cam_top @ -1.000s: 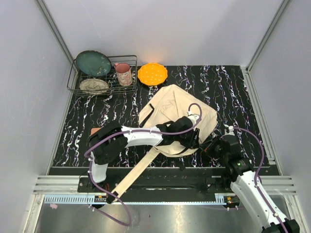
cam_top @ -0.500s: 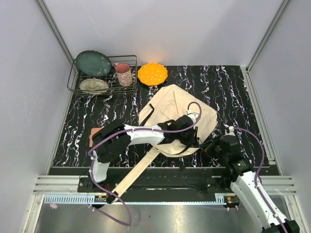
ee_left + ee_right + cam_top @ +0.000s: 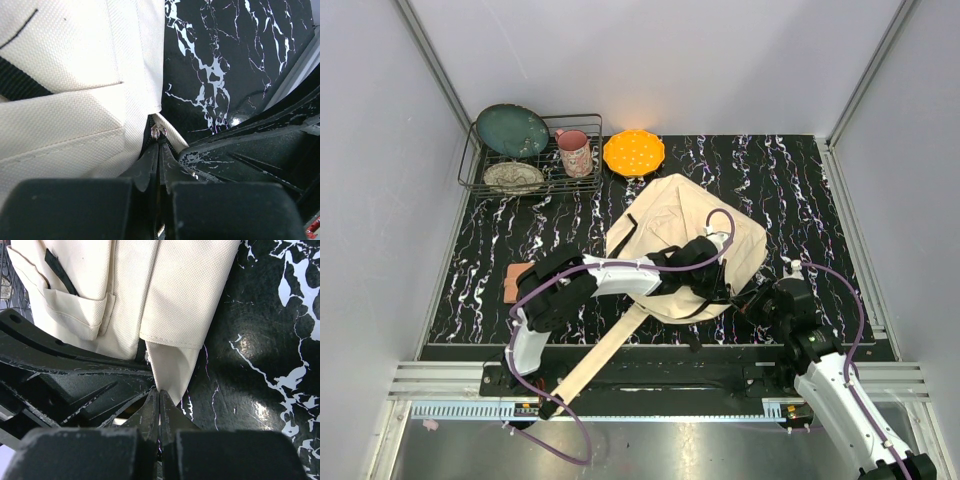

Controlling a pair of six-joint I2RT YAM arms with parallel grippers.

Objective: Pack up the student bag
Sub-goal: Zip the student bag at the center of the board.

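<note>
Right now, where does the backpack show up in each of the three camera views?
Top view: the backpack lies mid-table, toward the near edge.
Left wrist view: the backpack fills the left half of the picture.
Right wrist view: the backpack covers the upper left and middle.
Shared landmark: the black marbled tabletop, seen right of the bag in all three.

No text, label, brand or number is readable.

Bright, even overhead light, soft shadows. Glare sheen on glossy bench. Wrist-cam foregrounds blurred, top view sharp.
</note>
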